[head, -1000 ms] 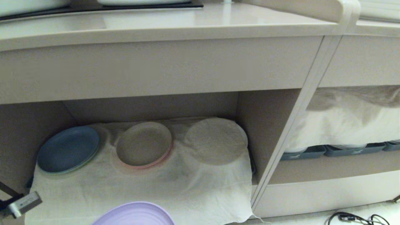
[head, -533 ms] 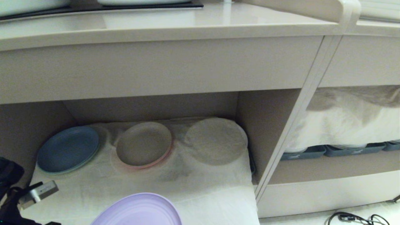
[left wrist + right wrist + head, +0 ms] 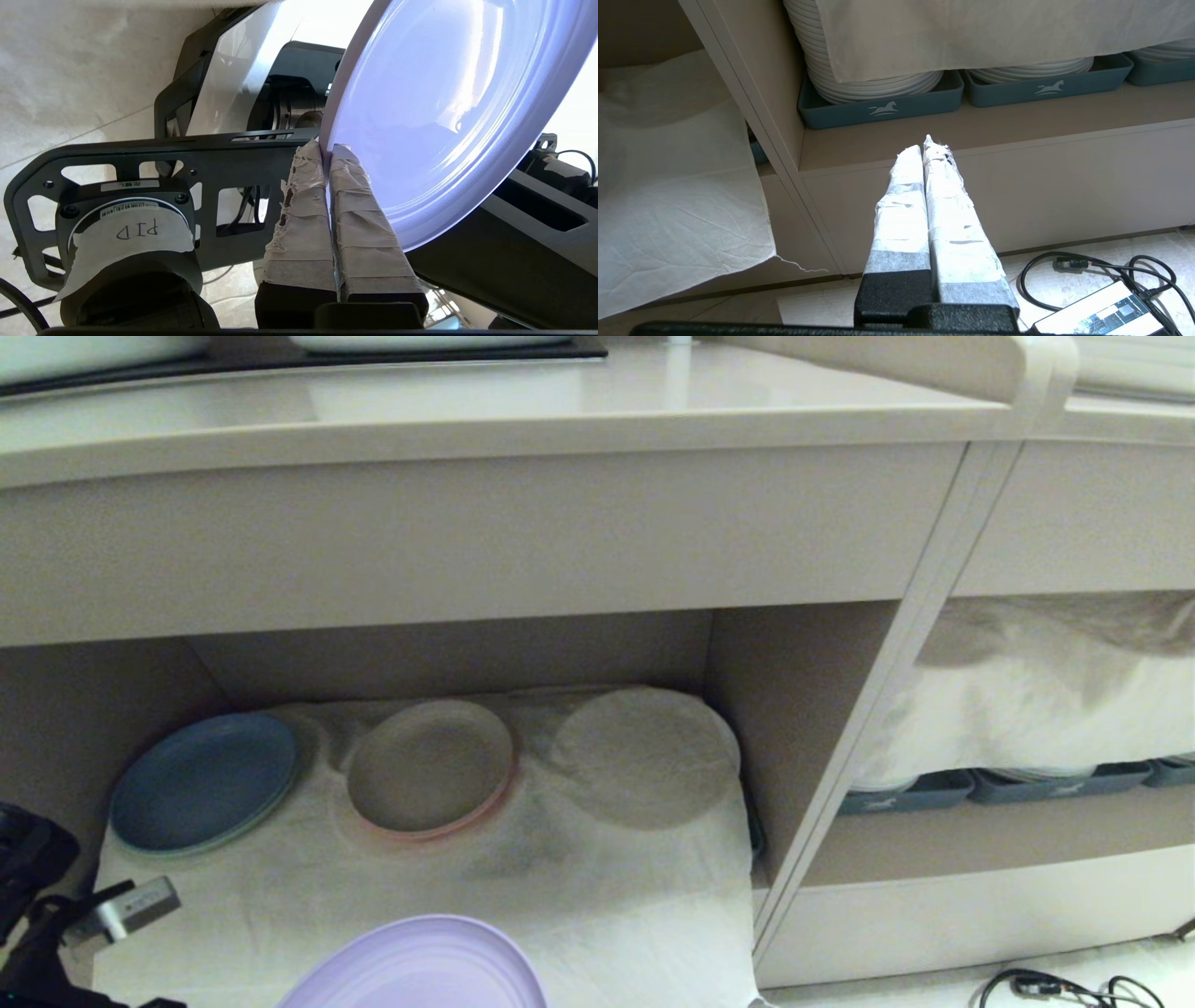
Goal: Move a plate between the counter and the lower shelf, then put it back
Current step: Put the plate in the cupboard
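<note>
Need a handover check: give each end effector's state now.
Left end effector: shut on the plate rim.
Right end effector: shut, holding nothing.

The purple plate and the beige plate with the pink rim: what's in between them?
Only wrinkled white cloth, in the head view, between the purple plate and the pink-rimmed beige plate.

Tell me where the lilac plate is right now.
The lilac plate sits low in the head view, gripped at its rim by the left gripper, in front of the cloth-draped lower shelf.

The plate (image 3: 415, 966) is light purple. On the white cloth (image 3: 597, 887) sit a blue plate (image 3: 203, 782) and a tan plate with a pink rim (image 3: 430, 767). The worktop (image 3: 523, 406) is beige.
</note>
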`<state>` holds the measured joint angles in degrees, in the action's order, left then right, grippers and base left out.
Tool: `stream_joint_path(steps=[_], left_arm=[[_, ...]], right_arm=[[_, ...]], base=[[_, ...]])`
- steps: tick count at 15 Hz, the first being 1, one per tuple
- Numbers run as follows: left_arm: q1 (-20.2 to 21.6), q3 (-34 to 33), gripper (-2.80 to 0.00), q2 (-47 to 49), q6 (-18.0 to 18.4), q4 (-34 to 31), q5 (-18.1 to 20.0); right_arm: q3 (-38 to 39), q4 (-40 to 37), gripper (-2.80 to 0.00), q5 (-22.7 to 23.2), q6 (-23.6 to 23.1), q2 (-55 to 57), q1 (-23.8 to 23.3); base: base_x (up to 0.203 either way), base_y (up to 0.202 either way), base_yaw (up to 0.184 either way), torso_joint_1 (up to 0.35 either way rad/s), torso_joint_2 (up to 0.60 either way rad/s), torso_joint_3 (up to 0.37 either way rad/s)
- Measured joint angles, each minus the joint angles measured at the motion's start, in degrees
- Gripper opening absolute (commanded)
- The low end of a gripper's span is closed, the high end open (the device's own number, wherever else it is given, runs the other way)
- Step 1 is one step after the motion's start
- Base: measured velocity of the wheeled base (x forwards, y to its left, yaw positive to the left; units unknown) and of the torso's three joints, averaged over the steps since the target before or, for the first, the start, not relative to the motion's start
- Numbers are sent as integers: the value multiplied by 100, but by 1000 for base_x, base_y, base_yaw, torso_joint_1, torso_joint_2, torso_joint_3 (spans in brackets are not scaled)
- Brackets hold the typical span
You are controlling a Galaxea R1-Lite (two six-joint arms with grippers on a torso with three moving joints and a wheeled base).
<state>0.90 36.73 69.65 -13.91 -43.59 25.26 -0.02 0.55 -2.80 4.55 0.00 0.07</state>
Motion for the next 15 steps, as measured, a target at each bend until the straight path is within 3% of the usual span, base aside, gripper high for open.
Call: stream_joint_path(steps=[15], left_arm=[[2,-232,-280,-876,-12,-56,28]], right_arm=[[2,-2,-280,2,-3,0,-2]], base=[[0,0,0,0,0,0]])
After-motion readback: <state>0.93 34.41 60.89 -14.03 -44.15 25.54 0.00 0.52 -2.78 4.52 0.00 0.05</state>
